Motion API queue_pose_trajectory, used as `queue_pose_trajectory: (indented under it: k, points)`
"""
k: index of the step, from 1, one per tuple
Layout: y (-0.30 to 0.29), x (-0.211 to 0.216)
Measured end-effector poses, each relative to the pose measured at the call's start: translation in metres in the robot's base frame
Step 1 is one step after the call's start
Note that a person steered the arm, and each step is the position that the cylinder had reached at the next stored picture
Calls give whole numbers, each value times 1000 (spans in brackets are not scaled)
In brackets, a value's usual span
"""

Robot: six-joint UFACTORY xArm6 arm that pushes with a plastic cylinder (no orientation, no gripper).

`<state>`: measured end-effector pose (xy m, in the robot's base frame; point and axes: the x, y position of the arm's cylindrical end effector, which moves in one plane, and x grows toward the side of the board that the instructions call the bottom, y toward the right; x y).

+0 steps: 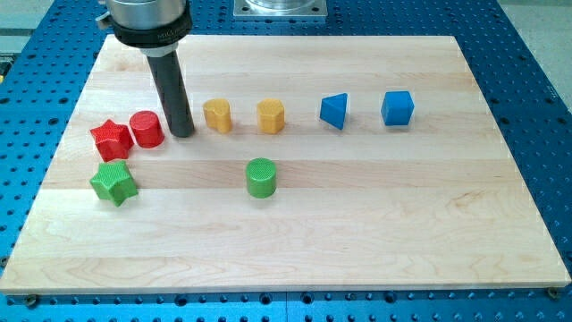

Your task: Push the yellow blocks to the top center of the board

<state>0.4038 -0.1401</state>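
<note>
Eight blocks: spread on the wooden table (375, 224)
Left cluster: red star (111, 139) touching red cylinder (147, 130); green star (113, 182) just below
Tool: my tip (182, 134) between red cylinder and the left yellow block (217, 115); a plain rod, holding nothing
Centre: right yellow block (271, 116) beside its twin; green cylinder (261, 177) lower
Right: blue triangular block (334, 111); blue cube (397, 108)

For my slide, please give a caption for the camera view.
My tip rests between the red cylinder block and two yellow blocks on the wooden board.
</note>
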Motion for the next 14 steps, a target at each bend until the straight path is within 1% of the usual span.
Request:
queue_pose_trajectory:
  k: [2,3,4,5,10,11,13,14]
  points:
    - [-34,-5]
    - [-33,-8]
    - [-19,-44]
    - [-16,-60]
    - [30,-71]
    - [33,-85]
    - [36,-85]
    - [48,-85]
